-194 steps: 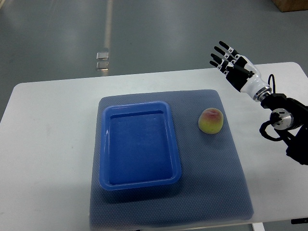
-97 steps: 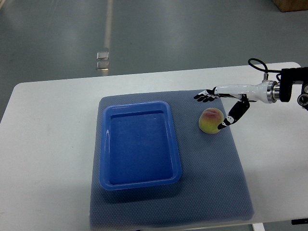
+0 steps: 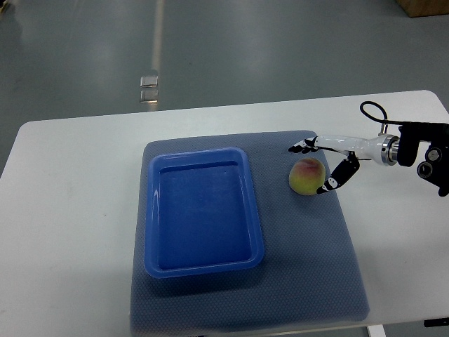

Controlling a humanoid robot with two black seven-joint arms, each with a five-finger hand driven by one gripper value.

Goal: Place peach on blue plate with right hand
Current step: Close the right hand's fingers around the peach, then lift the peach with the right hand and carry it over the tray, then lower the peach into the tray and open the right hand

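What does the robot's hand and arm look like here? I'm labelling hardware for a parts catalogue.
Only the right hand shows. Its back is a slim white shell, its fingers and thumb are black with small white segments. A silver metal ring joins it to the black wrist housing, which carries round joint covers. A thin black cable loops above the wrist. No markings or sleeves are readable.

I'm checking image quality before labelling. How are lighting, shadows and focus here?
Top view: even, soft lighting; the peach and blue plate look sharp with only faint shadows; mild sheen on the plate rim; the right robot hand is slightly soft, its fingers small and dark.
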